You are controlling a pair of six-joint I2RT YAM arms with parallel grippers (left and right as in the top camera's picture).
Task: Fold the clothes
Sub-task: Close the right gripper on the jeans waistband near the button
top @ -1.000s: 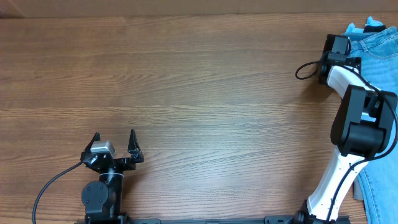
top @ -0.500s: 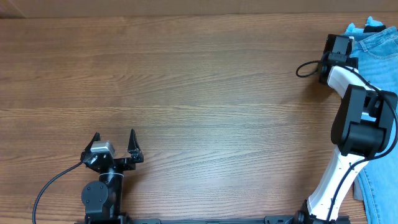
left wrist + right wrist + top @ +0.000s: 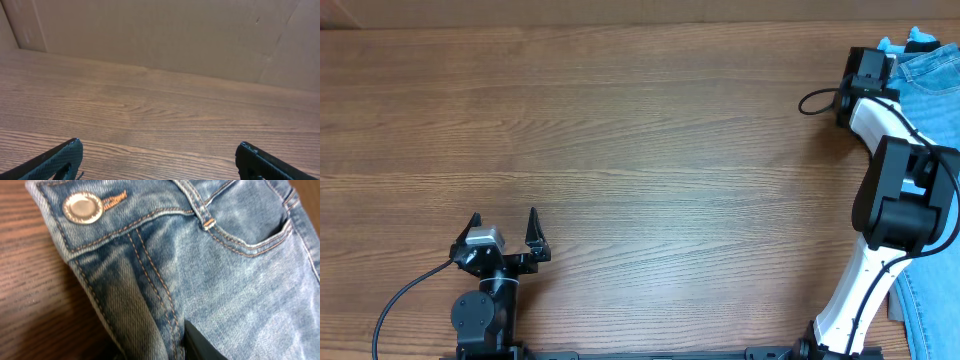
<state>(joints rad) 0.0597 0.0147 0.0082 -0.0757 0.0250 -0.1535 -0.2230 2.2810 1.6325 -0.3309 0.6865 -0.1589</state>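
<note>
The light-blue denim jeans [image 3: 932, 78] lie at the table's far right edge, partly out of frame. In the right wrist view their waist with the metal button [image 3: 83, 208] and a front pocket [image 3: 260, 235] fills the picture. My right gripper [image 3: 876, 62] sits at the waist's left edge. A raised fold of denim [image 3: 145, 320] is pinched in that gripper [image 3: 152, 347], with one dark finger [image 3: 200, 342] pressed against it. My left gripper [image 3: 504, 232] rests open near the front left over bare wood, and its tips [image 3: 157, 155] have nothing between them.
A sky-blue garment [image 3: 908, 42] peeks out behind the jeans at the far right corner. The right arm [image 3: 895, 200] stretches along the right side over more denim [image 3: 925, 310]. A cardboard wall [image 3: 160, 35] stands beyond the table's far edge.
My right gripper has closed on the jeans' waist and shifted slightly to the right and away. The left arm has stayed still.
</note>
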